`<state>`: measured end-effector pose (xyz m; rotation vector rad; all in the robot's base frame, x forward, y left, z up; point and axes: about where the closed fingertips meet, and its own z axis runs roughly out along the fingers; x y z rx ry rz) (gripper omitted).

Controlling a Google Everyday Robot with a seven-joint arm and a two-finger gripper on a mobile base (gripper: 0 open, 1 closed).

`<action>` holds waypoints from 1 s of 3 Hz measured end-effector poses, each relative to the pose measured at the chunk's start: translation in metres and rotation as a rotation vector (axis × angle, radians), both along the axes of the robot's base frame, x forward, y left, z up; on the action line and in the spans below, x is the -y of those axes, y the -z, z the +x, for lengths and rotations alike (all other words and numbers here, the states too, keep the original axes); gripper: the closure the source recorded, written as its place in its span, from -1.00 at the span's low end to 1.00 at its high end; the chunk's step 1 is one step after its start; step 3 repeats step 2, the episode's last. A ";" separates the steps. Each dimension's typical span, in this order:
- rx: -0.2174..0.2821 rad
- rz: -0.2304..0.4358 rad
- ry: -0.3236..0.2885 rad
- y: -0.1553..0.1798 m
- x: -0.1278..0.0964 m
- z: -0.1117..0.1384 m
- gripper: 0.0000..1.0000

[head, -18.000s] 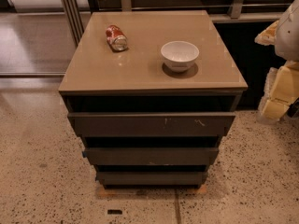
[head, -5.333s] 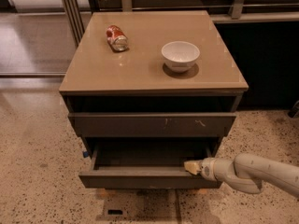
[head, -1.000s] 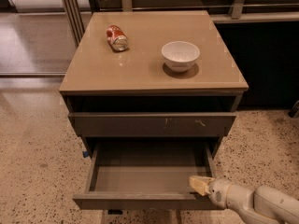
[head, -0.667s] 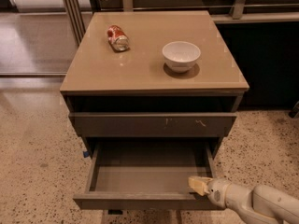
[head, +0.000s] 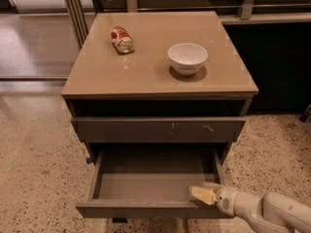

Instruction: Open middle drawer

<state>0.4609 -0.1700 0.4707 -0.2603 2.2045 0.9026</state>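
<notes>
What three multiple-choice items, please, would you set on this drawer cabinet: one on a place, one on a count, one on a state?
1. Where is the claw?
A. at the middle drawer's front right corner
B. at its back left corner
C. down on the floor

2. How many things are on the cabinet top?
A. one
B. two
C. four

3. The middle drawer is:
A. shut
B. pulled out
C. lifted off

Key: 1 A, the claw sits by the front rim at the right. 2 B, a white bowl and a red can. 3 B, its bare inside shows.
</notes>
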 end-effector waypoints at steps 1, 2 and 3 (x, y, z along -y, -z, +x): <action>0.000 0.000 0.000 0.000 0.000 0.000 -1.00; 0.000 0.000 0.000 0.000 0.000 0.000 -1.00; 0.000 0.000 0.000 0.000 0.000 0.000 -1.00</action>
